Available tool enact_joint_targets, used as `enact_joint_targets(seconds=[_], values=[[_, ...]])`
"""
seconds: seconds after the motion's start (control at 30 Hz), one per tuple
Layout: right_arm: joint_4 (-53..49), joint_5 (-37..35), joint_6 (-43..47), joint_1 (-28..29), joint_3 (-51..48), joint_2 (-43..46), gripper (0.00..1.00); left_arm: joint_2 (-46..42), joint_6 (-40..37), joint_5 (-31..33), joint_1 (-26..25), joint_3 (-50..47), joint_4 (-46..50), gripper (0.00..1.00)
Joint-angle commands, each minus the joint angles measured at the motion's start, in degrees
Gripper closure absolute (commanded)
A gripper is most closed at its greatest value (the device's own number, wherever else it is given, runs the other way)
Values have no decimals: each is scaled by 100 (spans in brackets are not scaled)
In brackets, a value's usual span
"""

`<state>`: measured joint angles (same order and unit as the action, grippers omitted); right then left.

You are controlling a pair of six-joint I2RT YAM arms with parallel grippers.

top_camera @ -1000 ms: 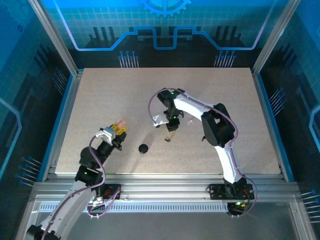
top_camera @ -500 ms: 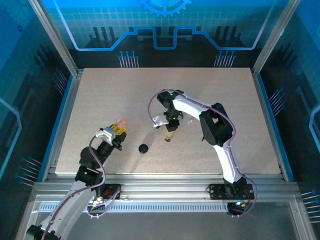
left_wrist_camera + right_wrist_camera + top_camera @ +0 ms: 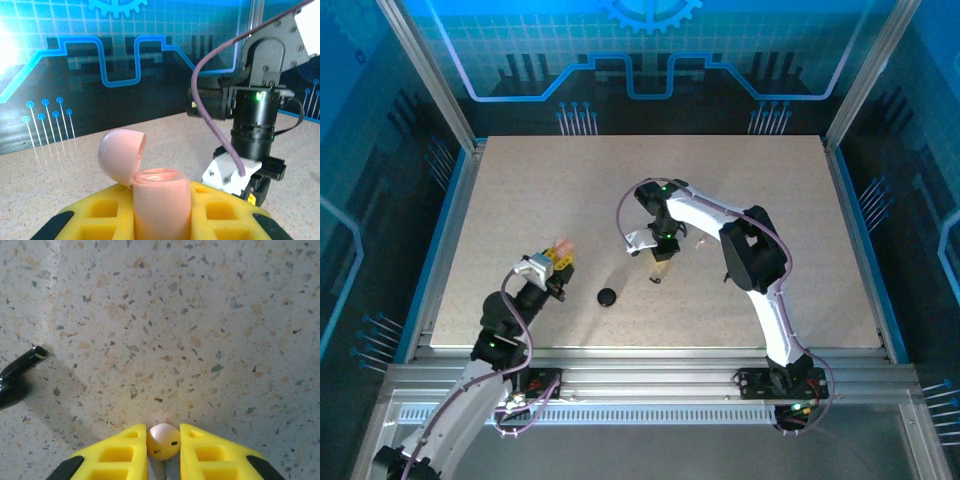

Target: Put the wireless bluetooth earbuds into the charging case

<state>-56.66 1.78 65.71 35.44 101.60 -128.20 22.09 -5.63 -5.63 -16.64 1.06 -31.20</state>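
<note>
Pale pink earbud (image 3: 163, 441) sits pinched between the right tool's (image 3: 163, 434) fingers (image 3: 122, 452); left tool (image 3: 160, 202) clamps the open pink case (image 3: 159, 192).

The right pincer (image 3: 163, 440) has drawn its jaws together over the last second and now clamps a pale pink earbud (image 3: 163, 442) between them.

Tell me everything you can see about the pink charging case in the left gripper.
The pink charging case is a small, smooth, glossy rounded shell that looks like plastic. Its domed lid is tipped open to the left in the wrist view, showing a pale inside. It stands upright, clamped between the yellow fingers of the left gripper, over the near left part of the table.
</note>
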Motion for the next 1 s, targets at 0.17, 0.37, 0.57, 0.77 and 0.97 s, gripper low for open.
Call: enact_joint_targets(seconds=[0.17, 0.37, 0.57, 0.77, 0.97], values=[[258, 772, -374, -171, -518, 1005, 83, 1083, -86, -565, 43, 312, -785, 92], [678, 1233, -870, -206, -1070, 1529, 84, 1669, -20, -737, 23, 431, -1111, 92], [1403, 1737, -1532, -249, -1738, 2052, 84, 2375, -21, -928, -61, 498, -1681, 92], [2017, 2342, -1998, -360, -2170, 2332, 83, 3504, 17, -1078, -287, 597, -2590, 92], [2631, 2869, -2500, -566, -2590, 2708, 84, 4324, -38, -1044, -512, 724, -3332, 92]])
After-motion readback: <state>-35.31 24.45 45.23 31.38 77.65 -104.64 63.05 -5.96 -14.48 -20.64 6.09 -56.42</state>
